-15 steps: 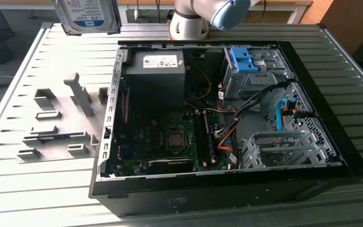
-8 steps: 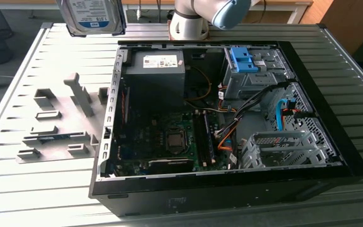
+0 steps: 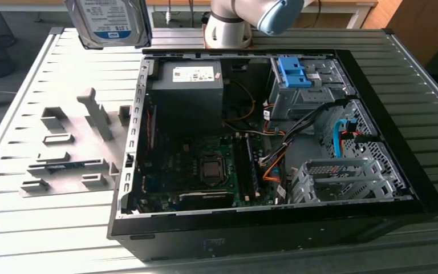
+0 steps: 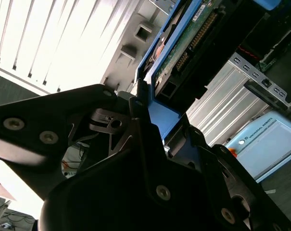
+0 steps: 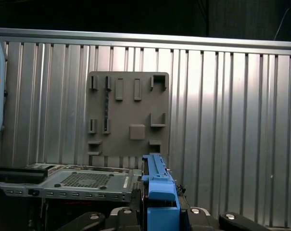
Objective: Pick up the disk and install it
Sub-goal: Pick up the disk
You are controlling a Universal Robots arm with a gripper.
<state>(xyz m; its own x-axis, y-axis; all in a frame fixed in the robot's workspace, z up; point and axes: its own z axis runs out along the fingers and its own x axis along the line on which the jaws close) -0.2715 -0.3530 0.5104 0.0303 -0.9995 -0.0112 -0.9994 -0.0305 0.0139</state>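
Silver-grey and upright, the disk (image 3: 109,23) hangs at the upper left of the exterior view with its blue-and-white label facing the camera. It is raised above the ribbed metal counter (image 3: 59,228), outside the open computer case (image 3: 401,165), and to the exterior view's left of the arm (image 3: 242,20).

In the second wrist view the black claw (image 4: 160,120) is closed on the disk's blue carrier rail (image 4: 157,103), with a finger pressed against each side. The drive's green circuit board (image 4: 183,45) points away from the claw. In the first wrist view the same blue rail (image 5: 159,192) stands up from between the claw's black parts.

A grey fixture plate (image 3: 67,165) with small upright holders lies on the counter just beside the case, on the exterior view's left. The first wrist view looks at this plate (image 5: 128,113) face on.

Inside the case, the grey power supply (image 3: 192,80) sits at the far end. A bare blue bracket (image 3: 295,71) sits to its right in the exterior view. The motherboard (image 3: 203,165) covers the floor, and a perforated metal drive cage (image 3: 341,177) stands near the front right corner.
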